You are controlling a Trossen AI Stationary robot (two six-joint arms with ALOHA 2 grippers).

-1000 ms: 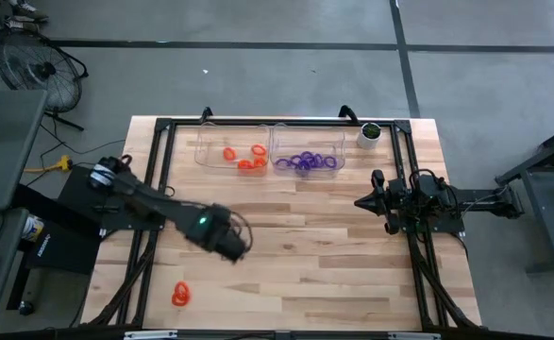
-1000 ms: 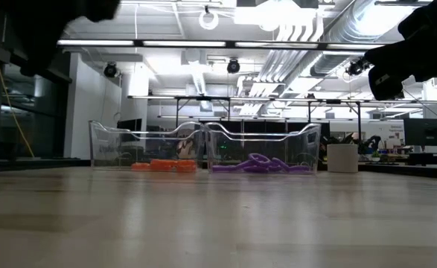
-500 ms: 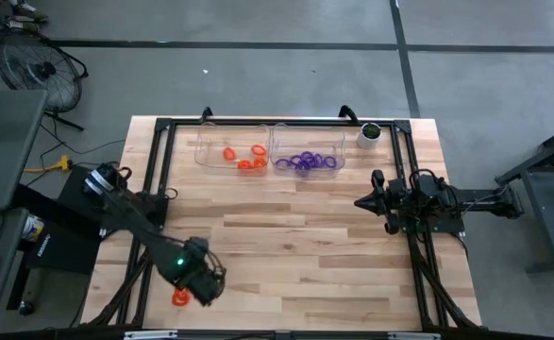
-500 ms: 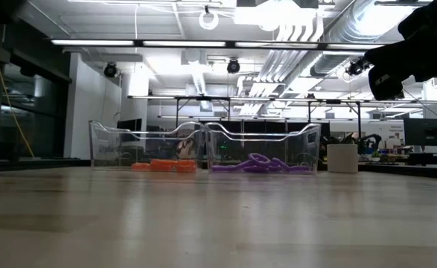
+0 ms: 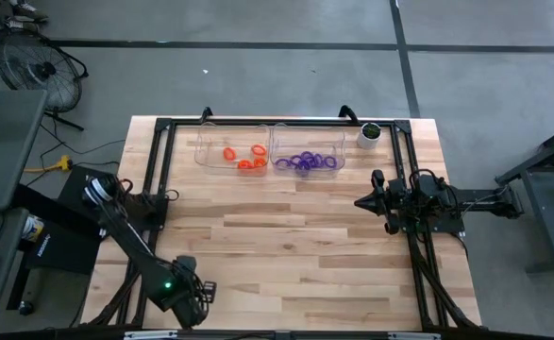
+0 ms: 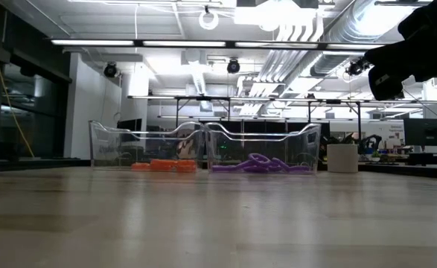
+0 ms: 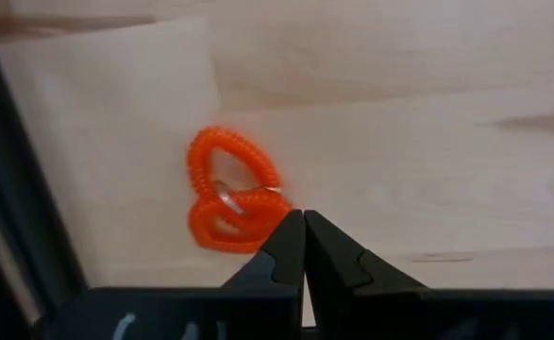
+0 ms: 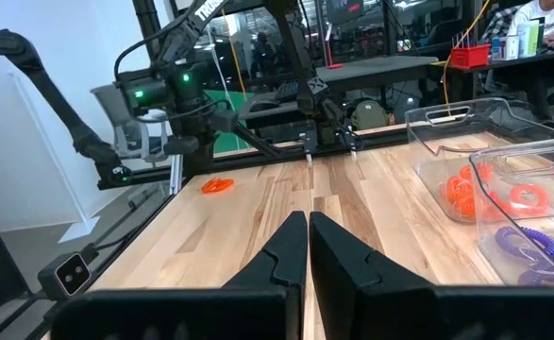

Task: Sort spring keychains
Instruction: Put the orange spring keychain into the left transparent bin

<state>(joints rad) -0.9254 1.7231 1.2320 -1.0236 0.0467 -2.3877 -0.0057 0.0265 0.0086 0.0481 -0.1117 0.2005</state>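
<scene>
Orange keychain point(image 7: 231, 203) beside shut fingers point(image 7: 286, 247)

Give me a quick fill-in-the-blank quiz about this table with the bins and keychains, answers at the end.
1. The loose keychain on the table in front of the left gripper is ____ in colour.
2. The bin nearer the white cup holds the ____ keychains.
3. In its wrist view, the right gripper has its fingers ____.

Answers: orange; purple; shut
</scene>
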